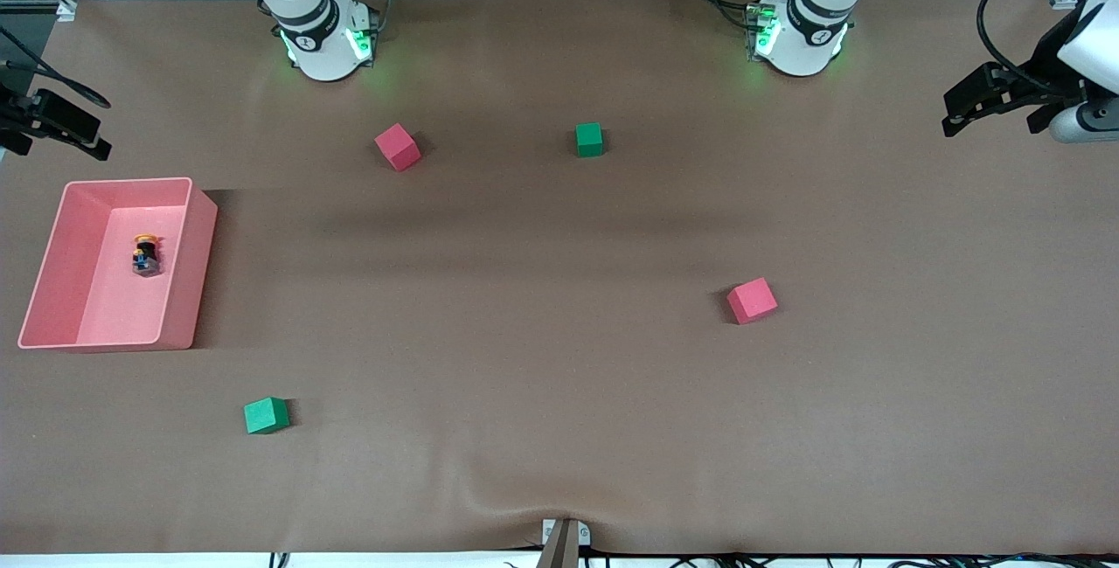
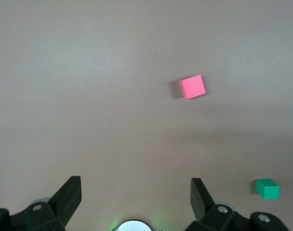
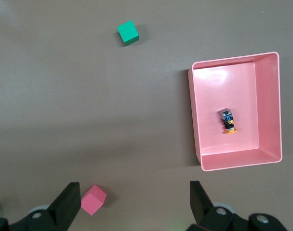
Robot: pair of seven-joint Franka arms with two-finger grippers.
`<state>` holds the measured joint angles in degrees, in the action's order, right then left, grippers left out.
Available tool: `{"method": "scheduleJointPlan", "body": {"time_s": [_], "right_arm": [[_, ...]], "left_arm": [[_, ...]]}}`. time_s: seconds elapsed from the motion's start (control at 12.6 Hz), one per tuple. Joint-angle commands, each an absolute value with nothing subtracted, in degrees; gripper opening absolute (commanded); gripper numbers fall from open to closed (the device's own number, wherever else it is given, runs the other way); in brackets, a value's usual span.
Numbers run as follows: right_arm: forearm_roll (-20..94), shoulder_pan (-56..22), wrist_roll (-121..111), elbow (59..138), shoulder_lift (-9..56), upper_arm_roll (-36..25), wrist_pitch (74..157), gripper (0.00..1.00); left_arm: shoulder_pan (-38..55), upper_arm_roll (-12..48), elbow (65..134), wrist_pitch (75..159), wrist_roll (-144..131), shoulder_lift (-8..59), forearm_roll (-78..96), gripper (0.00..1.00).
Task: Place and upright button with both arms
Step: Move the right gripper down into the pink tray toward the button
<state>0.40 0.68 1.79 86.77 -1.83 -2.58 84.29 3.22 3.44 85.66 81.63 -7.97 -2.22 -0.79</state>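
The button (image 1: 146, 254) lies on its side in a pink bin (image 1: 199, 271) at the right arm's end of the table. Its orange cap points toward the robots' bases. The right wrist view shows it too (image 3: 227, 121), inside the bin (image 3: 269, 103). My right gripper (image 3: 133, 192) is open and empty, high over the table beside the bin. My left gripper (image 2: 135, 190) is open and empty, high over bare table near its own base. Both grippers show in the front view, at its left and right edges.
Two pink cubes (image 1: 398, 146) (image 1: 752, 300) and two green cubes (image 1: 589, 139) (image 1: 266, 415) lie scattered on the brown table. My black grippers overhang both ends of the table.
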Motion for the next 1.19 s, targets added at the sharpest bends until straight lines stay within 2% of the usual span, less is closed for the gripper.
{"method": "scheduleJointPlan", "body": {"time_s": [0.0,0.63,0.79,1.11], "right_arm": [[0.88,1.23,1.14,86.40,-1.67,-2.37,84.11,1.00],[-0.08,3.25,-0.25,86.83,0.35,-2.64,83.67,1.00],[0.78,8.49,-4.72,88.49,1.22,-2.81,84.11,1.00],[1.41,18.09,-12.83,88.77,10.26,-2.81,86.73,1.00]], "left_arm": [[3.87,2.72,84.99,80.60,-8.09,-2.29,-0.44,1.00],[3.78,3.51,85.51,80.60,-7.99,-2.63,-0.70,1.00],[3.61,4.74,86.22,80.60,-8.53,-3.69,-1.40,1.00],[3.69,6.49,87.98,80.60,-8.43,-4.48,-1.41,1.00]]}}
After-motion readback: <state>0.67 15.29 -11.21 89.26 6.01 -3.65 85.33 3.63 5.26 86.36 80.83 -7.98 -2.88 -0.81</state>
